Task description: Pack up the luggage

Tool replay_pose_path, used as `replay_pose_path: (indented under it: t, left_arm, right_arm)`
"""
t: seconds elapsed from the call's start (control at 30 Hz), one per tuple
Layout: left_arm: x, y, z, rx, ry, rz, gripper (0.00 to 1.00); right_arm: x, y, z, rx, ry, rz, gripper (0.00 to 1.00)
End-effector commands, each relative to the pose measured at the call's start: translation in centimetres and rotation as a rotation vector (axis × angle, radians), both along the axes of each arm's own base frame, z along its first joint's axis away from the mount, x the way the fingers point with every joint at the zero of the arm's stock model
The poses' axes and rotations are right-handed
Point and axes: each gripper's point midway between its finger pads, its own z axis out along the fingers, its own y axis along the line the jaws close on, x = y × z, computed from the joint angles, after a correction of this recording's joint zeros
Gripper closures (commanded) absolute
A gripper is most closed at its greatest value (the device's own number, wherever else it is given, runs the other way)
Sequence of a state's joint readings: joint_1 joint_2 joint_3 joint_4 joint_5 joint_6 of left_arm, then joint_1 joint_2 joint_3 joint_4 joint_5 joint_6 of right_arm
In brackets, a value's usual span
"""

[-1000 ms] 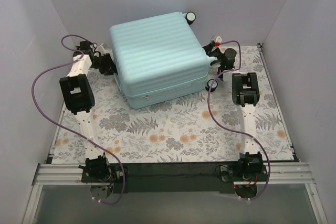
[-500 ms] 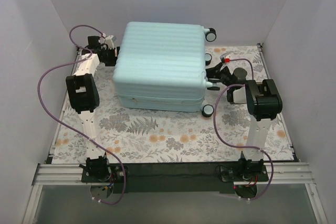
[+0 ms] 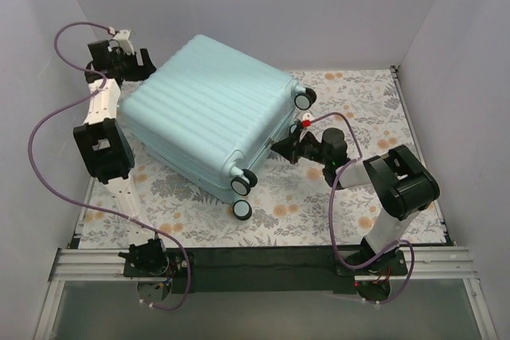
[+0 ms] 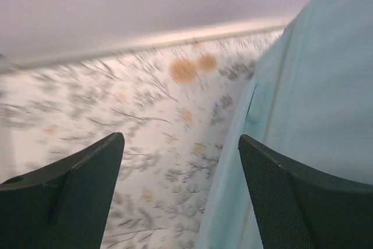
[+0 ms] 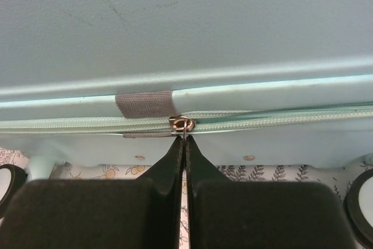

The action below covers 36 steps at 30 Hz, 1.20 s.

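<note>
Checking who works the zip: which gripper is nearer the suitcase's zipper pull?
Right. The right gripper is shut on the zipper pull at the luggage seam; the left gripper is open at the opposite, far-left corner.

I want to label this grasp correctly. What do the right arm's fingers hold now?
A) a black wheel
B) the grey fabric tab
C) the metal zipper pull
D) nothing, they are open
C: the right wrist view shows the right gripper with its fingers shut together on the metal zipper pull of the luggage.
</note>
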<state>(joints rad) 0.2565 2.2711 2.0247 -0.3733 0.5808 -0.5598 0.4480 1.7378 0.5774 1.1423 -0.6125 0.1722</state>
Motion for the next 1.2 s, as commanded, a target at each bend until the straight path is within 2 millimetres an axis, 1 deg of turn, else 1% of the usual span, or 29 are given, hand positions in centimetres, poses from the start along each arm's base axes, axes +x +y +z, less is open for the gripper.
replay_pose_path:
  t: [0.0, 0.03, 0.1, 0.13, 0.17, 0.23, 0.27, 0.3, 0.33, 0.37, 0.4, 0.43, 0.47, 0.5, 0.53, 0.57, 0.6, 0.63, 0.67, 0.73, 0.8, 0.83, 0.9, 0.93, 0.97, 1.03, 1.07, 1.13, 1.17]
  left_arm:
    - [-2.9, 0.0, 18.2, 0.250, -0.384, 0.031, 0.21]
    - [-4.4, 0.8, 19.6, 0.280, -0.396, 0.088, 0.21]
    - [-6.3, 1.5, 20.4, 0.296, -0.390, 0.132, 0.20]
    - [-7.4, 1.1, 19.4, 0.289, -0.363, 0.104, 0.20]
    - [-10.4, -1.5, 22.0, 0.274, -0.444, -0.089, 0.20]
    - [-14.8, -4.6, 20.1, 0.272, -0.409, -0.317, 0.20]
    - [-18.1, -7.3, 22.3, 0.323, -0.531, -0.492, 0.20]
    - [-20.4, -8.5, 21.4, 0.297, -0.505, -0.568, 0.20]
    - [-22.2, -9.9, 21.6, 0.283, -0.526, -0.639, 0.19]
    - [-24.3, -11.6, 22.5, 0.284, -0.589, -0.728, 0.19]
    - [-26.5, -12.8, 21.4, 0.208, -0.520, -0.773, 0.19]
    - [-27.8, -13.8, 21.2, 0.196, -0.512, -0.822, 0.19]
    - [-31.5, -16.1, 20.3, 0.109, -0.409, -0.901, 0.19]
    - [-32.5, -16.9, 20.0, 0.174, -0.447, -0.966, 0.19]
    - [-34.1, -19.2, 19.6, 0.170, -0.438, -1.040, 0.20]
    - [-35.6, -20.1, 18.4, 0.156, -0.421, -1.078, 0.18]
    - [-37.3, -20.5, 18.5, 0.231, -0.472, -1.110, 0.18]
    - [-39.6, -22.9, 18.0, 0.246, -0.496, -1.224, 0.17]
    - [-40.7, -23.6, 16.9, 0.258, -0.480, -1.271, 0.17]
    - [-43.2, -25.5, 16.2, 0.264, -0.436, -1.367, 0.16]
    - [-44.2, -26.7, 16.0, 0.250, -0.396, -1.416, 0.16]
    - [-45.1, -27.9, 15.4, 0.248, -0.351, -1.466, 0.16]
    - [-45.4, -29.1, 15.2, 0.286, -0.330, -1.508, 0.16]
    - [-46.6, -30.2, 14.8, 0.300, -0.320, -1.570, 0.16]
    - [-46.2, -30.6, 13.5, 0.347, -0.257, -1.580, 0.16]
    - [-47.2, -31.8, 12.9, 0.391, -0.231, -1.634, 0.16]
    - [-46.9, -32.0, 12.1, 0.438, -0.209, -1.639, 0.16]
    - [-47.2, -32.4, 11.2, 0.491, -0.209, -1.677, 0.16]
    - [-46.8, -32.2, 10.4, 0.538, -0.200, -1.680, 0.15]
  right_arm:
    - [1.2, -0.2, 3.6, 0.019, -0.117, -0.042, 0.99]
    - [1.1, -0.3, 3.6, 0.011, -0.106, -0.050, 0.99]
    - [1.0, -0.1, 3.6, -0.002, -0.107, -0.063, 0.99]
    - [0.7, -0.1, 3.5, -0.012, -0.100, -0.065, 0.99]
    - [0.4, 0.2, 3.5, -0.016, -0.096, -0.062, 0.99]
    - [-0.2, 0.4, 3.3, -0.031, -0.083, -0.056, 0.99]
    - [-0.6, 0.6, 3.3, -0.036, -0.083, -0.051, 0.99]
    - [-0.8, 0.6, 3.2, -0.043, -0.080, -0.050, 0.99]
    - [-1.1, 0.6, 3.0, -0.056, -0.074, -0.049, 0.99]
    - [-1.1, 0.5, 2.9, -0.062, -0.070, -0.059, 0.99]
    - [-1.1, 0.5, 2.8, -0.067, -0.065, -0.061, 0.99]
    - [-1.2, 0.4, 2.4, -0.079, -0.052, -0.065, 0.99]
    - [-0.9, 0.3, 2.5, -0.085, -0.055, -0.078, 0.99]
    - [-0.8, 0.2, 2.5, -0.093, -0.054, -0.083, 0.99]
    - [-0.6, 0.1, 2.4, -0.104, -0.066, -0.090, 0.99]
    - [-0.5, 0.1, 2.6, -0.107, -0.075, -0.091, 0.99]
    - [-0.4, 0.1, 2.6, -0.113, -0.077, -0.090, 0.99]
    - [-0.3, 0.1, 2.7, -0.117, -0.080, -0.094, 0.99]
    - [-0.2, 0.1, 2.8, -0.120, -0.088, -0.094, 0.99]
    - [-0.2, 0.1, 2.8, -0.125, -0.090, -0.094, 0.99]
    - [-0.2, 0.0, 2.7, -0.128, -0.088, -0.095, 0.99]
    - [-0.1, 0.0, 2.6, -0.131, -0.087, -0.101, 0.99]
    - [0.1, -0.1, 2.3, -0.140, -0.089, -0.107, 0.99]
    - [0.3, -0.1, 2.2, -0.142, -0.088, -0.113, 0.99]
    - [0.5, -0.1, 2.3, -0.142, -0.089, -0.119, 0.99]
    - [0.6, 0.0, 2.5, -0.140, -0.093, -0.123, 0.99]
    - [0.7, -0.1, 2.5, -0.140, -0.093, -0.123, 0.99]
    - [0.7, 0.0, 2.6, -0.139, -0.097, -0.121, 0.99]
    - [0.7, 0.0, 2.5, -0.139, -0.095, -0.124, 0.99]
